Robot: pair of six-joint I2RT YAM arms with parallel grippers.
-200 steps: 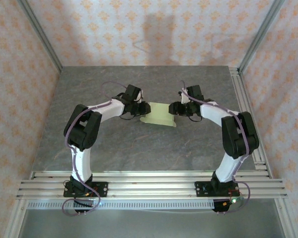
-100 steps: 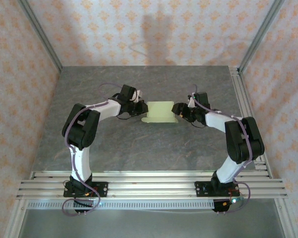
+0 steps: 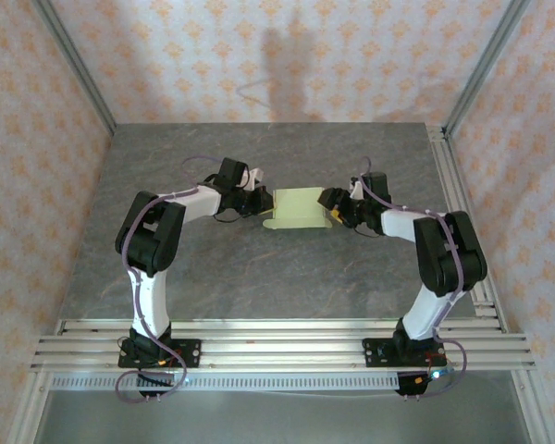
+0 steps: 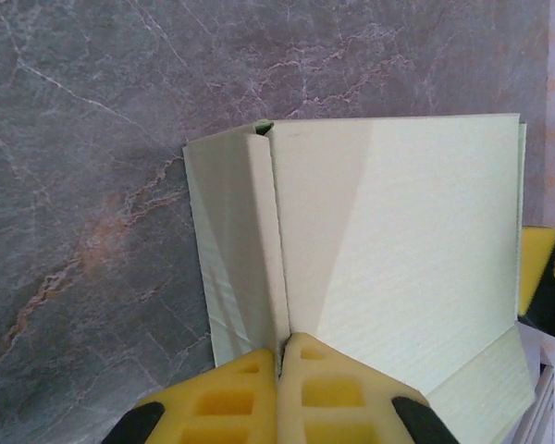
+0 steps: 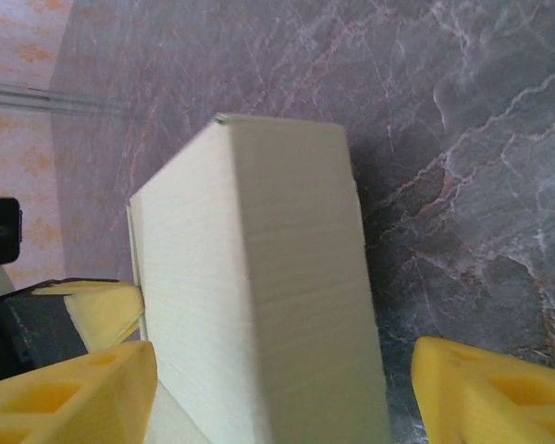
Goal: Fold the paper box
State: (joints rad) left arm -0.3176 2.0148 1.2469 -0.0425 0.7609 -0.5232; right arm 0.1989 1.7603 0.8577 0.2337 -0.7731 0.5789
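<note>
Paper box [image 4: 388, 250] edge pinched by left hand [image 4: 279, 365]; right hand [image 5: 282, 388] gapes around it.

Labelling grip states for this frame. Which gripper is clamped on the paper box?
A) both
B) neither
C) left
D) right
C: in the left wrist view the left gripper has its yellow fingers pressed together on a raised fold of the paper box. The right gripper stands open astride the box, with bare table showing between one finger and the card.

Pale yellow-green paper box [image 3: 298, 205], partly folded
</note>
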